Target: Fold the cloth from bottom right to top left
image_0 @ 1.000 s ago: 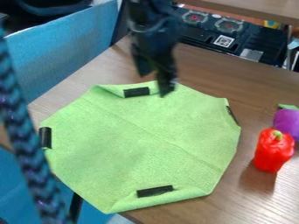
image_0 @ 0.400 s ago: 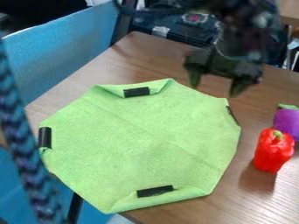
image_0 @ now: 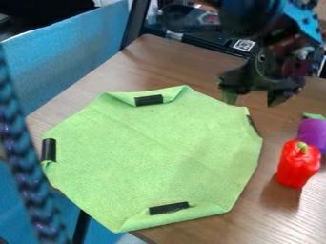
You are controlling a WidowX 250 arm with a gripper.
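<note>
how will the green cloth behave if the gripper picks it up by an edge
The green cloth will probably hang floppy, since its edges already curl and fold over softly. It looks thin, so likely light for its size. The black strips at its edges may be a bit stiffer and could keep those spots from draping freely.

My arm (image_0: 251,16) is black with a dark-spotted, bright blue strip (image_0: 303,20); my gripper (image_0: 253,98) has two dark, tapering fingers.

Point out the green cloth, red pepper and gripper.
cloth (image_0: 159,152): camera view, middle of its surface
red pepper (image_0: 297,166): camera view, middle of its body
gripper (image_0: 251,100): camera view, between its fingertips
</note>
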